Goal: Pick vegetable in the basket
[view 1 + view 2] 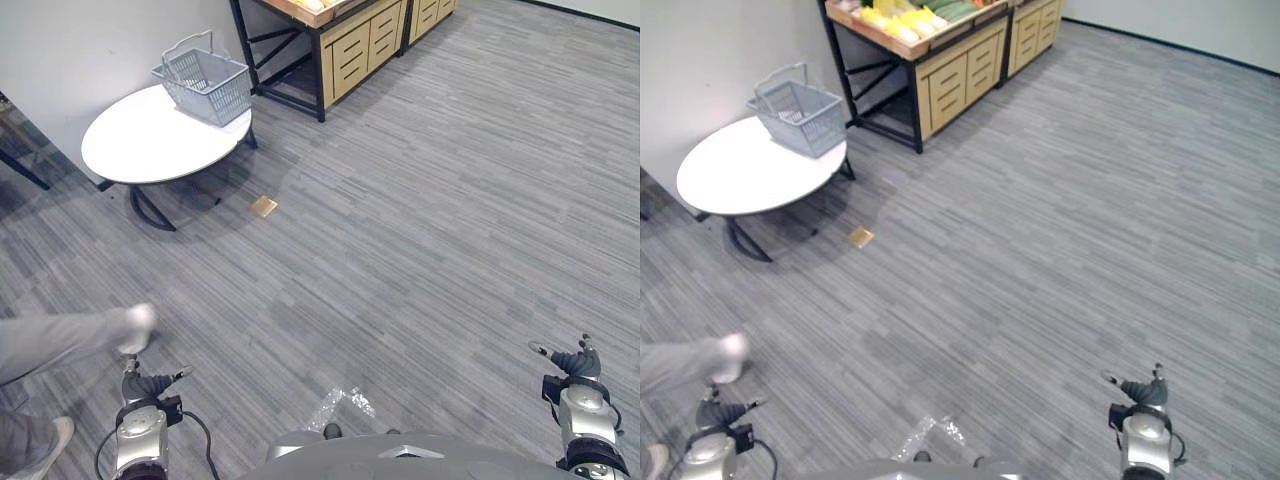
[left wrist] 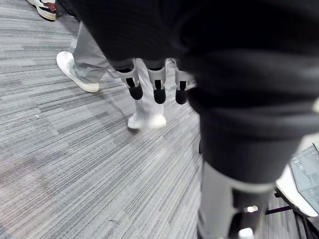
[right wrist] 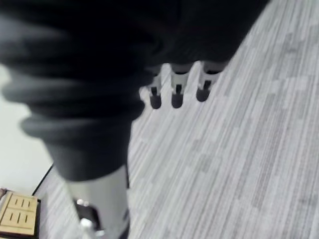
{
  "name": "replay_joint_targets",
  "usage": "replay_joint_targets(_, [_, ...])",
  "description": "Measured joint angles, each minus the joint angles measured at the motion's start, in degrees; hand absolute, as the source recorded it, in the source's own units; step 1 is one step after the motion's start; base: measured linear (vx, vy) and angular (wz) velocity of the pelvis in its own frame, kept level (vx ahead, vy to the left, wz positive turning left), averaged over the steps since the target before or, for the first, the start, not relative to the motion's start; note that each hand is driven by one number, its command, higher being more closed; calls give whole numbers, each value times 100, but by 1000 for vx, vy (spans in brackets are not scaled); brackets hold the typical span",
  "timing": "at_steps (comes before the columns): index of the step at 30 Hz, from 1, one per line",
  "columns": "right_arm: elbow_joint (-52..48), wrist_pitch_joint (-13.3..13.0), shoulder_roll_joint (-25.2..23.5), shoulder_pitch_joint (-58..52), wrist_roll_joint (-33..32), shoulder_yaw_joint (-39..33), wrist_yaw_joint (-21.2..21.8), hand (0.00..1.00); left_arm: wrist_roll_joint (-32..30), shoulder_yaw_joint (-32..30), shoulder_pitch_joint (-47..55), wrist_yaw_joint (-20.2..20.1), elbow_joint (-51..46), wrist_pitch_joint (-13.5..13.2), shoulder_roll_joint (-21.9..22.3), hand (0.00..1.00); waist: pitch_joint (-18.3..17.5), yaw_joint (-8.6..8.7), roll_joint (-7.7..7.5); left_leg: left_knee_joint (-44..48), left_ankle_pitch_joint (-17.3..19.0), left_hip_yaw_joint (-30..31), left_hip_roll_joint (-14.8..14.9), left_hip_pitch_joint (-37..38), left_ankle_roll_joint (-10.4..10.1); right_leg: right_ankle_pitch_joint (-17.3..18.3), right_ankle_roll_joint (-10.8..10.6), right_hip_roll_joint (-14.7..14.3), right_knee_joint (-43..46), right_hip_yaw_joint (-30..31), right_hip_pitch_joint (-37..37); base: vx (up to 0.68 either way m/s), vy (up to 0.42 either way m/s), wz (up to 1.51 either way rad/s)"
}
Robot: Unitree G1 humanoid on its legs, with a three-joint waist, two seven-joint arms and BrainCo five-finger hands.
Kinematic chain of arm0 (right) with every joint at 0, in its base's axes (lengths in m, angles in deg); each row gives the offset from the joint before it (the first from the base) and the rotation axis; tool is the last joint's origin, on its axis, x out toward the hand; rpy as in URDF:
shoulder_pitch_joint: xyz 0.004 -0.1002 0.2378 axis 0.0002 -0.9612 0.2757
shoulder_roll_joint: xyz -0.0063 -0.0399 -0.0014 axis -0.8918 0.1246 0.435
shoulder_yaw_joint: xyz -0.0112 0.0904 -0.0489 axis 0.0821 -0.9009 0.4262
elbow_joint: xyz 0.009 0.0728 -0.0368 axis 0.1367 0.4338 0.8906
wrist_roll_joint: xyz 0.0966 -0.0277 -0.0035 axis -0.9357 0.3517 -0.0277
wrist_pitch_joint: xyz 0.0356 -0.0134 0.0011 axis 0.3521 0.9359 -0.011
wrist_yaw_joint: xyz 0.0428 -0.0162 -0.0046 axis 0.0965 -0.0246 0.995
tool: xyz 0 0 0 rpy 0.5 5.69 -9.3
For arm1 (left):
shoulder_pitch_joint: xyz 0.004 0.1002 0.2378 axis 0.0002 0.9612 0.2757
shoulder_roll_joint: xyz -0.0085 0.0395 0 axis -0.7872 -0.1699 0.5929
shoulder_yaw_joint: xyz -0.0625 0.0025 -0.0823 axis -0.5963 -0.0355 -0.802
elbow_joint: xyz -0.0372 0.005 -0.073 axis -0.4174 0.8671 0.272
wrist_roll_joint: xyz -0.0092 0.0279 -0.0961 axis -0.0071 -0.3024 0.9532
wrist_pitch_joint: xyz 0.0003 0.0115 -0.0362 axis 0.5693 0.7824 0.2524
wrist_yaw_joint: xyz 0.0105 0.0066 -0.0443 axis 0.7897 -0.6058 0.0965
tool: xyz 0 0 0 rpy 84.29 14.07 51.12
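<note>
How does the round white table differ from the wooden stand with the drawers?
The table is white and round-topped; the stand is tan wood, boxy, with drawers. The table carries a grey basket; the stand holds yellow and green produce on top. Both rest on dark frames near the wall.

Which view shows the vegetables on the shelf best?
The right eye view: yellow and green vegetables lie piled in the wooden tray, in plain sight. The left eye view catches just that tray's front edge, at the picture's top. Both wrist views look down at the floor.
</note>
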State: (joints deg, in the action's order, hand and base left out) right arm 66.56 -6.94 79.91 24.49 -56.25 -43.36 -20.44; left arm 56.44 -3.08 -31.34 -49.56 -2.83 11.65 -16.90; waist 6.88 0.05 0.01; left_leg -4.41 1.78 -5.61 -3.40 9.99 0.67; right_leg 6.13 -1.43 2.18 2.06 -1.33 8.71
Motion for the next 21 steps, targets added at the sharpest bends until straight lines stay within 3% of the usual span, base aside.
replay_joint_targets(7, [254,-72,-58,-48,-40,166,107,0,16,192,-45,-5,9,-42,287,0,-1,49,17,150,65,13,23,-14,-75,52,-76,2,140,-112,14,-40,-51,4])
replay_joint_targets(9, [361,-66,-64,-57,-40,194,108,0,124,237,-80,-1,11,-40,349,0,72,50,41,179,77,52,29,-107,-55,211,-72,4,492,-132,-187,-93,-52,8])
replay_joint_targets(12, [365,-60,-94,-18,-45,199,105,0,235,293,-183,3,10,-38,364,0,198,73,23,235,84,60,21,-420,-42,432,-13,33,1074,-164,-753,-107,-56,13])
replay_joint_targets(16, [365,-15,-231,-1,-47,204,98,0,315,277,-155,3,39,-28,394,0,331,63,-62,302,110,-33,-4,-581,-82,549,160,58,907,-167,-831,-79,-75,-9])
replay_joint_targets(19, [386,-1,-216,-73,-47,317,96,0,451,218,-10,0,21,-25,431,0,400,37,36,1766,876,-261,268,-1195,-179,607,219,-76,882,-99,-803,-19,-64,-18])
replay_joint_targets(21, [323,15,-210,-98,-54,421,99,0,480,4,131,-4,-122,-16,452,0,562,11,131,3679,1207,-537,742,-1847,-296,745,359,-279,838,-42,-550,29,-18,-16])
